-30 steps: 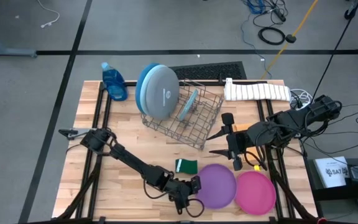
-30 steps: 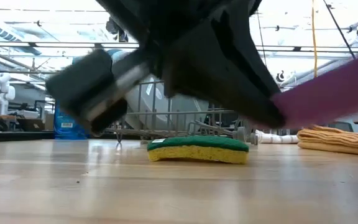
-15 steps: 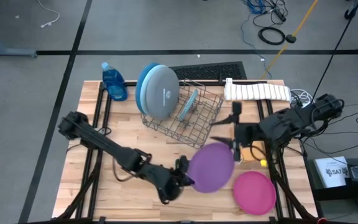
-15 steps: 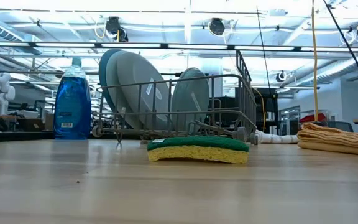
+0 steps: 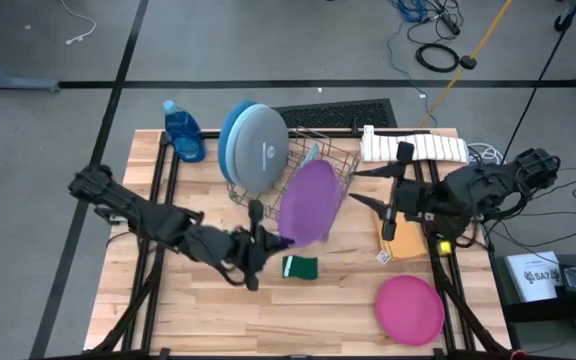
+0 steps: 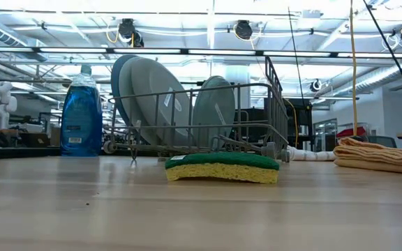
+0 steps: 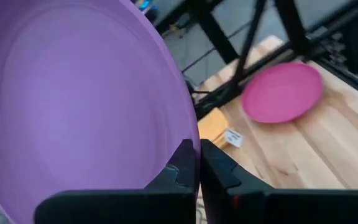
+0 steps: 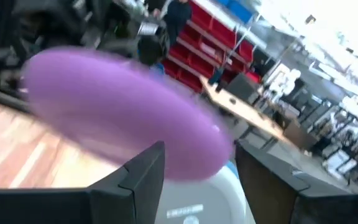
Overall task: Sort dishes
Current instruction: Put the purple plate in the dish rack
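The left gripper (image 5: 264,236), jaws clamped on the purple plate (image 5: 306,202), has lifted it to the rack (image 5: 320,200); right gripper (image 5: 373,185) jaws remain apart.

The near half of the wooden table (image 5: 218,310) lies mostly bare; only the green sponge (image 5: 299,267) and the pink plate (image 5: 409,308) sit on it. The back is crowded: the grey wire rack (image 5: 298,195), holding the deep-blue plate (image 5: 230,140), pale-blue plate (image 5: 263,150) and teal plate (image 5: 305,165), fills the middle, with the soap bottle (image 5: 183,131) left and a folded towel (image 5: 413,146) right. The purple plate (image 5: 308,200), pinched by the left gripper (image 5: 258,235), hangs over the rack's front, blocking it. The right gripper (image 5: 390,195), fingers spread, stands just beside the rack's right side.
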You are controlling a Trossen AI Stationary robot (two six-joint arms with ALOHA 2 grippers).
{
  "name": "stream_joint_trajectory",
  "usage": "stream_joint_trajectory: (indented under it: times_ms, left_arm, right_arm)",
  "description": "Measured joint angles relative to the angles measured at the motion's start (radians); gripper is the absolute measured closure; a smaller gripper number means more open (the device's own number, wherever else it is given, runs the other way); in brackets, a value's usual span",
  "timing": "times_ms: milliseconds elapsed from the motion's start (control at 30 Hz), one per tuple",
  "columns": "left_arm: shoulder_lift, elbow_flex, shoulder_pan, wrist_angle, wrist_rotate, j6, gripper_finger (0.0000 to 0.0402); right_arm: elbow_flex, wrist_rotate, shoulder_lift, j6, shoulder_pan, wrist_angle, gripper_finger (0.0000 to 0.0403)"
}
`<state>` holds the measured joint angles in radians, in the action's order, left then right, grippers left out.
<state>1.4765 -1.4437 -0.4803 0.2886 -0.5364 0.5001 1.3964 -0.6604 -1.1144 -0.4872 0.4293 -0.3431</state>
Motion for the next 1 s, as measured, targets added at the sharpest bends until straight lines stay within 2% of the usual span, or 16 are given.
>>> stream_joint_trajectory:
  times_ms: [300, 467, 633, 800, 1000]
  left_arm:
    - [-0.133, 0.0, 0.05, 0.005, -0.08, -0.051, 0.0402]
    - [-0.193, 0.0, 0.055, 0.002, -0.088, -0.077, 0.0402]
    - [-0.216, 0.0, 0.055, 0.002, -0.091, -0.09, 0.0402]
    - [-0.221, 0.0, 0.055, 0.007, -0.091, -0.102, 0.0402]
    - [-0.236, 0.0, 0.055, 0.007, -0.091, -0.102, 0.0402]
  right_arm:
    - [0.0, 0.02, -0.099, 0.171, -0.103, -0.161, 0.0221]
    - [0.0, 0.149, -0.204, 0.235, -0.195, -0.201, 0.0246]
    - [0.0, 0.232, -0.293, 0.283, -0.32, -0.212, 0.0296]
    - [0.0, 0.386, -0.341, 0.294, -0.457, -0.214, 0.0387]
    - [0.0, 0.545, -0.364, 0.399, -0.602, -0.268, 0.0401]
